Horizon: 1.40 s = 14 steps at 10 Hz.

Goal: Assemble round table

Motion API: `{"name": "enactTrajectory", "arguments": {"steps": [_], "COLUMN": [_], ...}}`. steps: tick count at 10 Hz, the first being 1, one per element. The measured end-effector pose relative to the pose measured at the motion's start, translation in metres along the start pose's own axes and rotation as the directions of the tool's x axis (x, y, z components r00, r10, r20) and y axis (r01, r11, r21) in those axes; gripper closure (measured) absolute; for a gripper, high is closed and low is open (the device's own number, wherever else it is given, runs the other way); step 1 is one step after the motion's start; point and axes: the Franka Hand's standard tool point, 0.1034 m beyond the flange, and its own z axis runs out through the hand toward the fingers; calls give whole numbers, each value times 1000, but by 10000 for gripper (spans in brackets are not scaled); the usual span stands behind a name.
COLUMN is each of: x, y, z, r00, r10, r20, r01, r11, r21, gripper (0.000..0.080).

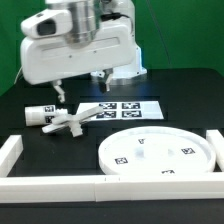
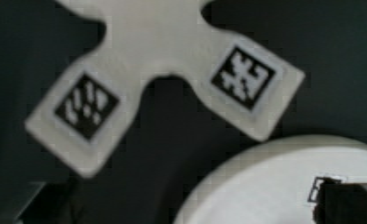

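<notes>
The large rimmed round disc [image 1: 155,155] lies flat at the front of the table, towards the exterior view's right. The small cross-shaped foot [image 1: 75,121] lies on the black table, with the short cylindrical leg [image 1: 38,115] on its side just beyond it on the exterior view's left. My gripper [image 1: 83,88] hangs open above the foot, touching nothing. In the wrist view the foot [image 2: 153,70] shows two square tags, and the disc's edge [image 2: 286,185] curves in near one dark fingertip [image 2: 350,200]. My gripper [image 2: 198,212] holds nothing.
The marker board [image 1: 127,108] lies flat behind the disc. White straight border rails run along the exterior view's left [image 1: 10,155], the front [image 1: 60,186] and the right [image 1: 213,150]. A green backdrop stands behind the arm.
</notes>
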Motion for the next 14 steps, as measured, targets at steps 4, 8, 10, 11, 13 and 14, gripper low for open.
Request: {"name": "enactTrajectory", "arguments": {"steps": [4, 8, 10, 11, 13, 14], "x": [1, -35, -33, -32, -34, -36], "y": [0, 21, 22, 21, 25, 27], "z": [2, 27, 26, 27, 34, 38], "r00": [1000, 997, 996, 996, 991, 991], "r10": [-21, -70, -77, -81, -126, -124], "r20": [-7, -32, -36, -42, -46, -43], "r01": [20, 68, 75, 78, 122, 120], "r11": [1000, 996, 995, 995, 989, 989], "r21": [-6, -59, -62, -69, -82, -81], "gripper": [150, 150, 150, 150, 150, 150]}}
